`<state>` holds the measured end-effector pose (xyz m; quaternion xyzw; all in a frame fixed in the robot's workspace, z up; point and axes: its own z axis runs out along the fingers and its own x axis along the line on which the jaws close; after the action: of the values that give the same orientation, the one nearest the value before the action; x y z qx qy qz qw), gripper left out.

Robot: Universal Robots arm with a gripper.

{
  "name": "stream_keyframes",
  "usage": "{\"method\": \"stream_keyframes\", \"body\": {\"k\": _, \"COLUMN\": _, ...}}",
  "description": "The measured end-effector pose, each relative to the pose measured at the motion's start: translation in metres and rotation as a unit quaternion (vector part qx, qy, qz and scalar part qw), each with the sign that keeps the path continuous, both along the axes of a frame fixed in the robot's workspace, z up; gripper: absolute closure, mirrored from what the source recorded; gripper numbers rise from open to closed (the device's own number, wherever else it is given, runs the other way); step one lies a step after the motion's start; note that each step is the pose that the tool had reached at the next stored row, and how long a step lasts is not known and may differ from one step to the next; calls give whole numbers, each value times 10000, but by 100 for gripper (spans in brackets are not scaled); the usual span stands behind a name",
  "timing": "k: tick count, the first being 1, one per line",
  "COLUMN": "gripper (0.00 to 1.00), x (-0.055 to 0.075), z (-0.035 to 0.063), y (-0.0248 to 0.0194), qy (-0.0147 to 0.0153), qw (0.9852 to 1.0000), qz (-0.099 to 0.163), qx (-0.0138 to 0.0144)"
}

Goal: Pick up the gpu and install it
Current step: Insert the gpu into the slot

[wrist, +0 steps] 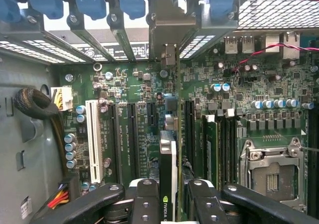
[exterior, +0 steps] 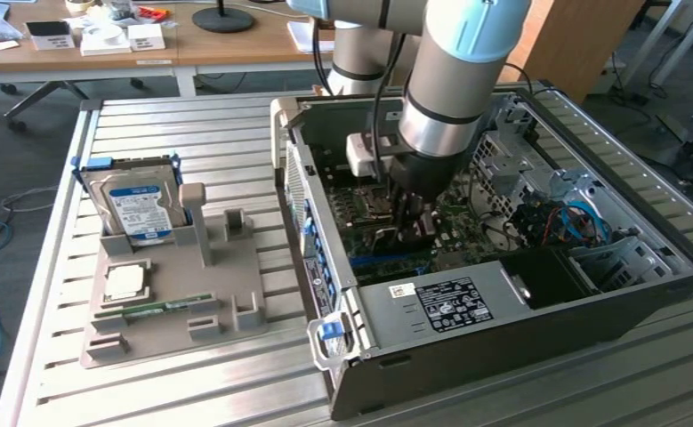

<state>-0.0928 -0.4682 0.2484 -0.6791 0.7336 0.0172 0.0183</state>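
Observation:
The gpu [wrist: 168, 154] stands on edge between my fingers [wrist: 144, 204], a thin black card with a green logo. My gripper [wrist: 168, 206] is shut on it. Its silver end bracket [wrist: 169, 30] reaches up to the case's rear slot openings. Under it lies the green motherboard [wrist: 124, 89], the card lined up along the black expansion slots [wrist: 132, 134]. In the exterior view my gripper [exterior: 408, 233] is down inside the open PC case [exterior: 631, 294] with the dark gpu [exterior: 384, 240] just above the board. Whether the card touches a slot I cannot tell.
A white slot [wrist: 93, 139], an open CPU socket [wrist: 271, 171], blue slot latches [wrist: 89, 0] and a black cable bundle [wrist: 32, 104] surround the card. The power supply [exterior: 447, 307] sits at the case rear. A grey holder [exterior: 168, 294] beside the case carries a hard drive [exterior: 141, 206], a CPU [exterior: 124, 281] and a memory stick [exterior: 157, 309].

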Motion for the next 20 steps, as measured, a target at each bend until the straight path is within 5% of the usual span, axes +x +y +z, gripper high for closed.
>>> {"method": "stream_keyframes", "body": {"k": 20, "gripper": 73, "x": -17, "z": -21, "y": 1, "qy": -1, "qw": 10000, "qz": 0, "qx": 6}}
